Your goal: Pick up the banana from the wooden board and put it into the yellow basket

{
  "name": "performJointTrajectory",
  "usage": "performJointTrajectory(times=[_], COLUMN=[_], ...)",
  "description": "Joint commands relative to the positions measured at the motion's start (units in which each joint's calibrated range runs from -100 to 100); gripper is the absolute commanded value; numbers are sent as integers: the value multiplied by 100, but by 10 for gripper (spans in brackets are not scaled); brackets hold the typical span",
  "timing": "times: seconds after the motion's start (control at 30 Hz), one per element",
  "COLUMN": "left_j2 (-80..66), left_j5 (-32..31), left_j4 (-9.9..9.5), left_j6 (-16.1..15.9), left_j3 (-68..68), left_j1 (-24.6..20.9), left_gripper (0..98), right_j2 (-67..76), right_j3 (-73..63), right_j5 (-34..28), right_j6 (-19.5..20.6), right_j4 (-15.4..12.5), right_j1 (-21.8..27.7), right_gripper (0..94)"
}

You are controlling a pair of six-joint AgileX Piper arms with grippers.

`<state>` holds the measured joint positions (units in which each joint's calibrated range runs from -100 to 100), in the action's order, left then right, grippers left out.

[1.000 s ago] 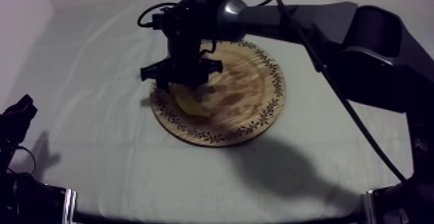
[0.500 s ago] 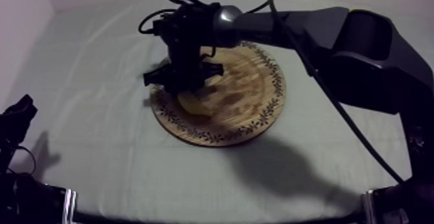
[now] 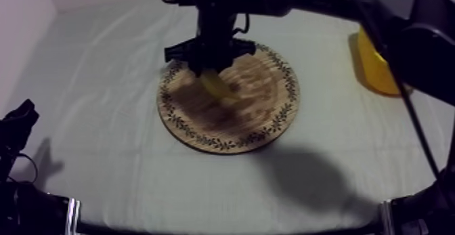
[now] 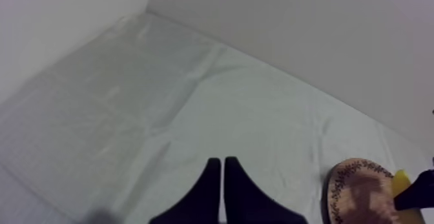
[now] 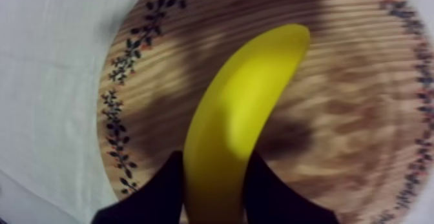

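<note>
My right gripper (image 3: 211, 63) is shut on the yellow banana (image 3: 219, 87) and holds it just above the left half of the round wooden board (image 3: 261, 112). In the right wrist view the banana (image 5: 242, 113) runs out between my two black fingers (image 5: 161, 191) over the board (image 5: 361, 110), with its shadow on the wood. The yellow basket (image 3: 374, 65) stands at the table's right side, partly behind the right arm. My left gripper (image 3: 19, 119) rests low at the left; its fingers (image 4: 211, 178) lie together as a narrow wedge.
In the left wrist view the board (image 4: 355, 184) and a bit of the banana (image 4: 400, 181) lie far off over the grey-white cloth (image 4: 161, 110). Bare cloth (image 3: 101, 82) surrounds the board. A wall borders the table's far edge.
The right gripper has risen and shifted toward the back right with the banana, which has come up off the board. The arm's swing has uncovered the yellow basket. The left arm is still.
</note>
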<state>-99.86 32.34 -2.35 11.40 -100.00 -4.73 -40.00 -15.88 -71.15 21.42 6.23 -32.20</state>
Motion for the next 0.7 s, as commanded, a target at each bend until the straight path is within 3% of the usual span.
performJointTrajectory(times=[0.0, 0.33, 0.67], left_j2=[4, 4, 4], left_j5=[0, 0, 0], left_j4=[-2, -2, -2], left_j6=[0, 0, 0], left_j3=[0, 0, 0], left_j1=[-1, -1, -1], left_gripper=[1, 1, 1], right_j2=[658, 2558, 3234], right_j3=[589, 1951, 2266], right_j5=[99, 179, 158], right_j6=[-47, -460, -826], right_j4=[39, 102, 125], right_j1=[103, 1058, 2375], right_gripper=[179, 188, 170])
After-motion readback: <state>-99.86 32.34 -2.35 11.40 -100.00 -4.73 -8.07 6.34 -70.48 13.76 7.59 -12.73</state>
